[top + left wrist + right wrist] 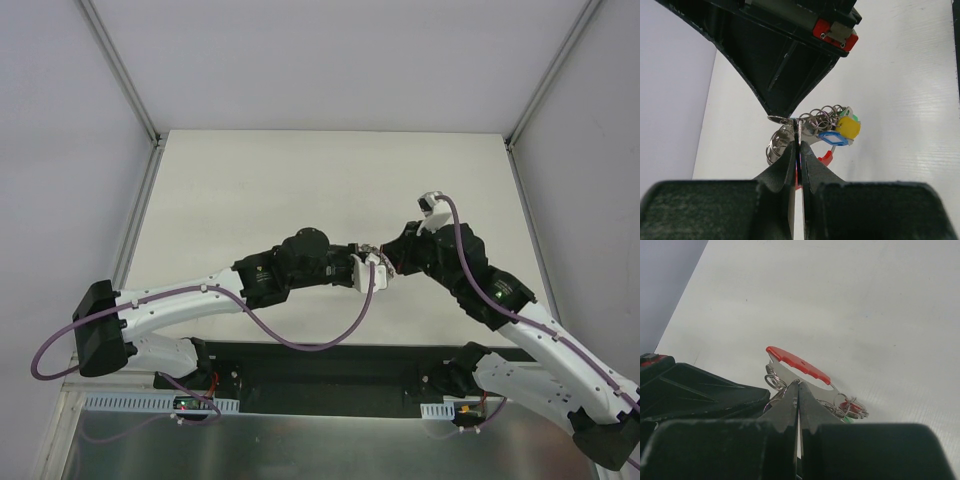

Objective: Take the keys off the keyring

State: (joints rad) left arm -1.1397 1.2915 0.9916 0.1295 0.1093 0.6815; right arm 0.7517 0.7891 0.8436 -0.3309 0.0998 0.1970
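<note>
**A:** Keys (842, 131) first: yellow, blue, green and red heads bunched tight. They hang between the two arms over the table (300, 180), a touch toward three o'clock from its centre on the top view.

**B:** And the keyring (774, 147)?

**A:** Thin silvery loops at nine o'clock of those heads, with a chain of smaller rings (822, 116) at twelve. Which loop carries which key, I can't tell.

**B:** Grippers?

**A:** The left gripper (797, 146) is pinched right down on a thin edge of metal in the cluster. Ring or blade, I can't say. The right gripper (799, 390) is clamped on the cluster too, nose to nose with the left. A red-trimmed plate (797, 362) sits at twelve o'clock of its tips.

**B:** So where does this go wrong?

**A:** Slip, mainly. Both grips are on slivers of smooth metal, so a twist or a pull could let one bite go. Then the whole cluster swings on the other jaw or drops.

**B:** And if both hold?

**A:** If they've got the same loop, pulling apart just strains it and no key comes off. Those small rings look tangled too, so I'd expect a key to snag on its way round.

**B:** Anything else?

**A:** The tips are almost touching, so a small turn could knock finger against finger. Each wrist view is half blocked by its own jaws as well, which hides the split in the ring. Working a key toward it would be guesswork.
</note>
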